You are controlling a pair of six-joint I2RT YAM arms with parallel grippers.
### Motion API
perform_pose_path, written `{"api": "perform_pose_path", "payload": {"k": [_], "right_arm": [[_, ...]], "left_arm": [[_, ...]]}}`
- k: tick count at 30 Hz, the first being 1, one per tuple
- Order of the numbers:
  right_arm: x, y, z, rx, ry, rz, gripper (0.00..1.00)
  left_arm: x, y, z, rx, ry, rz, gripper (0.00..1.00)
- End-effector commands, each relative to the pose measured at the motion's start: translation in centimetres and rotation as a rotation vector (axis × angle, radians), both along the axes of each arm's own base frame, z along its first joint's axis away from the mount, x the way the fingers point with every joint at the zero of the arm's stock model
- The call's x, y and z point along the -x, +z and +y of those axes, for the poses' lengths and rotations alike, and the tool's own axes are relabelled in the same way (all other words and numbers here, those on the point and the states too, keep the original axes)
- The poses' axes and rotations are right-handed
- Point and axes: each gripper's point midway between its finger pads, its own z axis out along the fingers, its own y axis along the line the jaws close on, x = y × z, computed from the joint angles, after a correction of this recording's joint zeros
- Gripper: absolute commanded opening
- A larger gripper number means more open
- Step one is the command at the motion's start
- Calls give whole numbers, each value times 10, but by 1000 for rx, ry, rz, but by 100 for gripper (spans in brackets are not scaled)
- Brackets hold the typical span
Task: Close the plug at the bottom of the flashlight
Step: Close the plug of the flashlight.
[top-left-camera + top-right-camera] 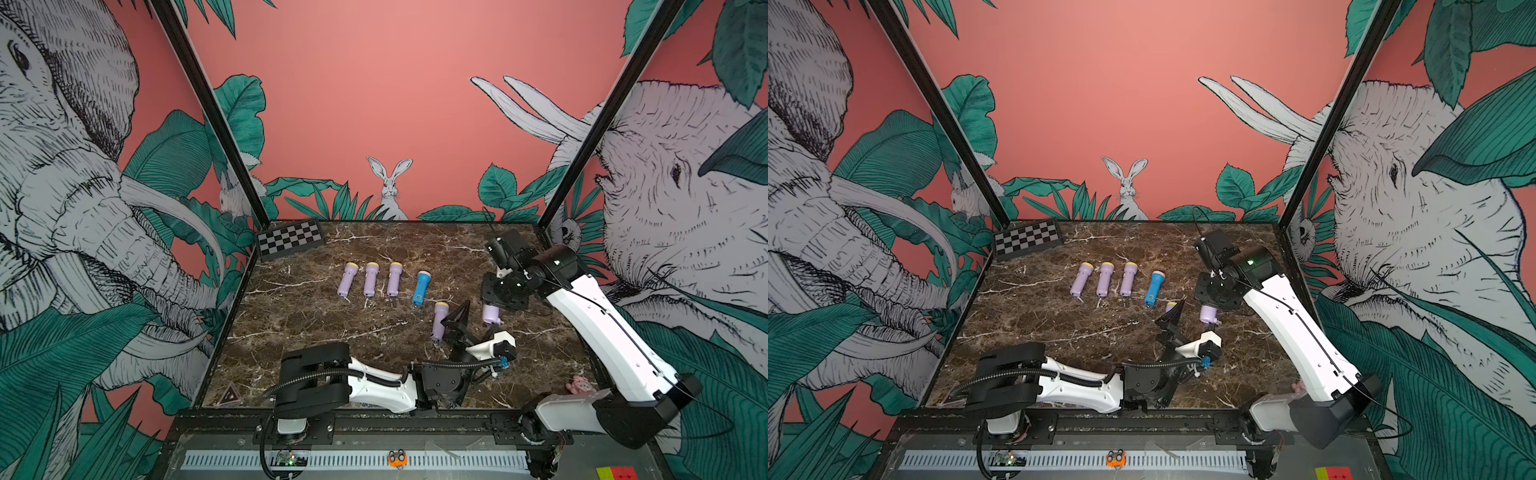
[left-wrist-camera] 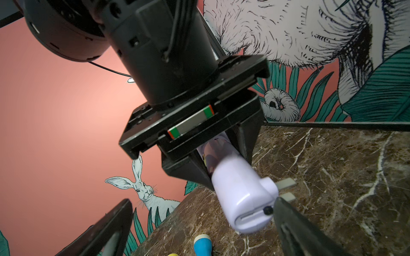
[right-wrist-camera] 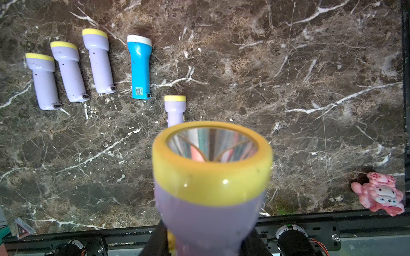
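My right gripper point(image 1: 495, 306) is shut on a purple flashlight point(image 2: 239, 195) with a yellow rim point(image 3: 210, 177), holding it above the table. The flashlight's bottom end points toward my left gripper. Its plug point(image 2: 286, 183) stands out from that end as two flat metal prongs. My left gripper point(image 2: 203, 204) is open, and one of its fingers point(image 2: 295, 226) is close beside the flashlight's bottom edge, just under the prongs. In both top views the left gripper point(image 1: 476, 324) point(image 1: 1190, 322) sits right next to the held flashlight point(image 1: 490, 313) point(image 1: 1207, 313).
Three purple flashlights point(image 1: 370, 279) and a blue one point(image 1: 420, 287) lie in a row mid-table. Another purple one point(image 1: 439, 321) lies beside my left gripper. A checkerboard point(image 1: 289, 239) sits at the back left corner and a pink toy point(image 1: 580, 385) at the front right.
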Motion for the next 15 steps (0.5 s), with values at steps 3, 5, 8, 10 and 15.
{"api": "perform_pose_path", "payload": {"k": [3,5,8,10,15], "right_arm": [[31,-7,-11,24,29,84,0],[36,-13,-17,50,33,104,0],[42,-21,-23,72,32,115,0],[48,-31,-25,83,35,141,0],[56,-56,-36,147,32,193,0]], "left_arm": [[-31,46,51,86,125,-50,99],[-33,51,59,76,121,-52,99],[-40,59,73,74,148,-60,99],[-44,64,79,72,163,-74,99],[-42,82,85,118,148,-89,99]]}}
